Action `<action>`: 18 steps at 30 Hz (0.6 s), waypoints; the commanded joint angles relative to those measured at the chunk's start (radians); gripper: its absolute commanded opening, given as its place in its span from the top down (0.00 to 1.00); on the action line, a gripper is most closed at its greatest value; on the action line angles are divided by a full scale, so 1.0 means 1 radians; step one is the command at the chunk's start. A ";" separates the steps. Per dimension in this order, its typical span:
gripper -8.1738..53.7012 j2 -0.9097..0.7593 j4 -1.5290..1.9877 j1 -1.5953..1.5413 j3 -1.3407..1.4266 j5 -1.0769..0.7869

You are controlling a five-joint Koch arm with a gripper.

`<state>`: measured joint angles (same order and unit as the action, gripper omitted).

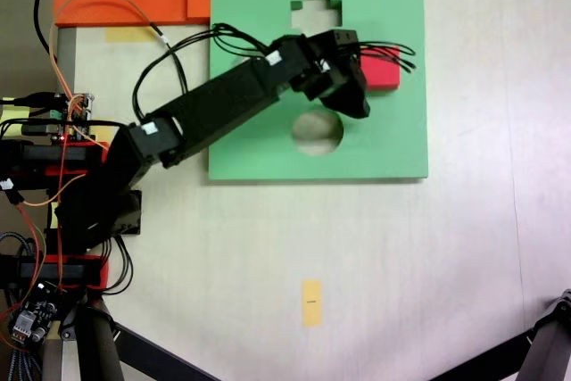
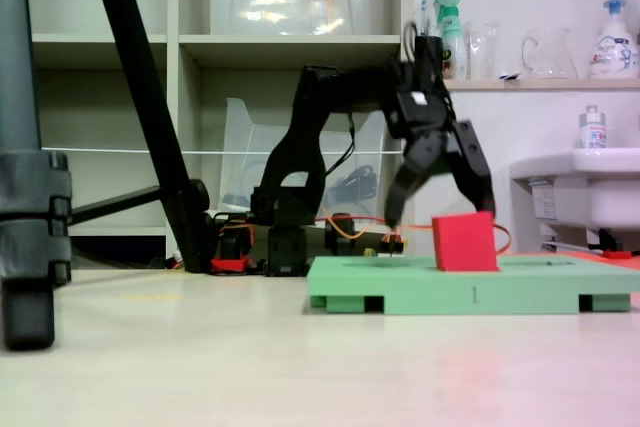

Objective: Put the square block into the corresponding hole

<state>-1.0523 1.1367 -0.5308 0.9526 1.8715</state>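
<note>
Pale tabletop | shelving behind | end effector released above square block

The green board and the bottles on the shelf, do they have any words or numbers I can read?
"1": a small dark mark on the front edge of the green board; it looks like the number one, though faint.
Spray bottle: its label is too blurred to read.
Small bottle: label too small to read.

Arm outstretched — pincer partly open, pointing down.
</note>
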 commanded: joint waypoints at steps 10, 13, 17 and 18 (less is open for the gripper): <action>0.12 -0.456 0.196 0.354 0.006 -0.830; 0.12 -0.436 0.137 0.480 0.006 -0.888; 0.12 -0.503 0.084 0.546 0.140 -0.928; 0.12 -0.543 0.011 0.560 0.212 -0.959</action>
<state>-1.5232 1.2609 0.0031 1.1781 0.9449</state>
